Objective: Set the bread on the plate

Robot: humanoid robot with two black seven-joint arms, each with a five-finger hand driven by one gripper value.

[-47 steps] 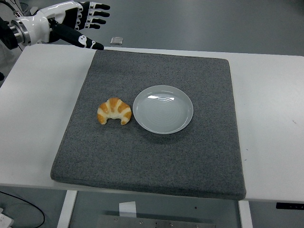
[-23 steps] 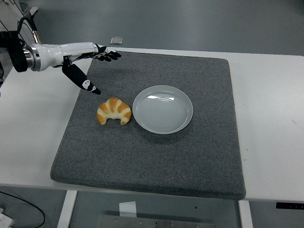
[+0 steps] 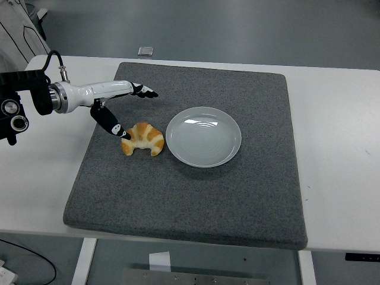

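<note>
- Left hand [image 3: 119, 101] hovering spread over gray mat [image 3: 196, 196], thumb tip touching croissant's left end.
- Croissant [image 3: 143, 139] lying on mat, just left of empty white plate [image 3: 203, 136].

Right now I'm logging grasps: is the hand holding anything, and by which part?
Nothing is held. The left hand is open beside the croissant, thumb tip at its left end and fingers spread above it. The plate is empty.

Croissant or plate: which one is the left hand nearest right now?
The croissant. The left hand's thumb tip sits at its left end, while the empty white plate lies on the croissant's far side, further right on the grey mat.
</note>
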